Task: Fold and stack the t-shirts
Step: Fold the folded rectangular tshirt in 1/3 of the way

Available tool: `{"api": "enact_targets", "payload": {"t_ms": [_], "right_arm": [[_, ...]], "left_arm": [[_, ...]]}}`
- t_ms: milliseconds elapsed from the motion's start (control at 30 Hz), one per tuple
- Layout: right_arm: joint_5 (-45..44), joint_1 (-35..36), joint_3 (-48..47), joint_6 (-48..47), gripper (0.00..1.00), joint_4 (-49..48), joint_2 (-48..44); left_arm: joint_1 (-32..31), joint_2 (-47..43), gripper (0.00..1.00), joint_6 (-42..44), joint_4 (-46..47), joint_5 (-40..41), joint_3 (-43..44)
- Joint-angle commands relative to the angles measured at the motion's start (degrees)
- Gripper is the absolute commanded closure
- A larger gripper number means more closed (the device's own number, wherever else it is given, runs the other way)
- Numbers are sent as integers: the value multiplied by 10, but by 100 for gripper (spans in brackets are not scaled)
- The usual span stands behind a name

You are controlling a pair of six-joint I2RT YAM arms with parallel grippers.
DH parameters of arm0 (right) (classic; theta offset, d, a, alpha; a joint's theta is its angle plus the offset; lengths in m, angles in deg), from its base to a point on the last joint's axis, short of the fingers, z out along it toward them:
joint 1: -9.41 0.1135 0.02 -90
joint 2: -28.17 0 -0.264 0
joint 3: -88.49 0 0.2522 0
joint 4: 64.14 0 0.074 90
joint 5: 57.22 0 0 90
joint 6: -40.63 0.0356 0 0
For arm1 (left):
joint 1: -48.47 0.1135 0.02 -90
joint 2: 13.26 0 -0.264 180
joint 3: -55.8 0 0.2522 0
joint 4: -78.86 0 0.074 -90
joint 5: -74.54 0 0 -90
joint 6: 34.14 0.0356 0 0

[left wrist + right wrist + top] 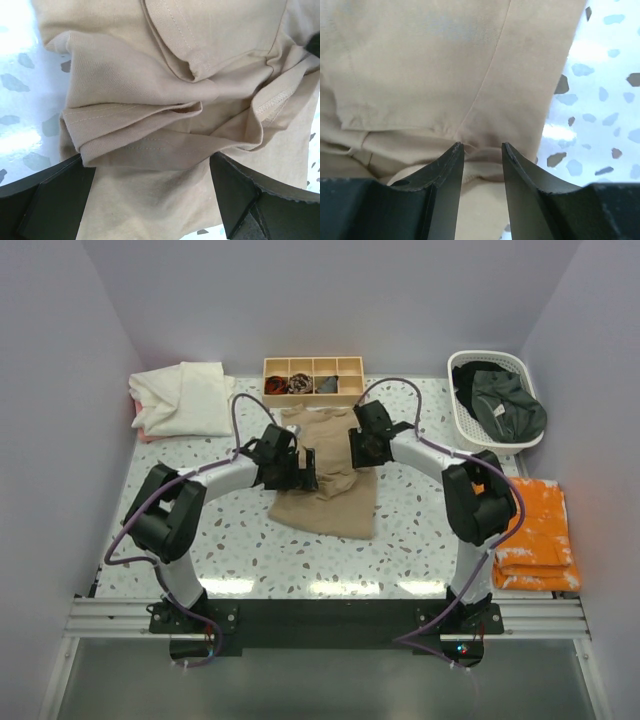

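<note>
Lying crumpled at the middle of the table (420, 540), the tan shirt (325, 498) sits under both grippers. The left gripper (150, 167), at the shirt's 9 o'clock, gapes fully wide and holds nothing. The right gripper (482, 147), at its 1 o'clock, stands half open with its tips at a fold. A cream shirt (180, 398) lies at the table's 10 o'clock.

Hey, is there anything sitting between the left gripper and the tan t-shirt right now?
Nothing visible is in the way. The left gripper is wide open directly over the bunched tan t-shirt, its fingers on either side of the folds, with only the shirt's own cloth between them.
</note>
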Motion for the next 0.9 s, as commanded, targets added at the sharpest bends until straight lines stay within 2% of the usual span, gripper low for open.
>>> {"api": "enact_targets", "payload": {"t_ms": [0,233,533,667,733,867], "right_arm": [[27,2,17,-10,58,-10,-114],[155,11,108,4,57,4,-200],[202,36,192,36,58,-42,-207],[197,42,211,45,58,-45,-219],[202,43,225,47,58,-59,-225],[194,43,224,44,58,-80,-199]], "left_arm": [[15,7,0,2,10,33,29],[20,29,0,-19,16,-29,90],[30,34,0,-75,73,-78,94],[51,38,0,-90,74,-54,85],[53,19,0,-83,53,-8,74],[53,-39,0,-70,51,32,13]]}}
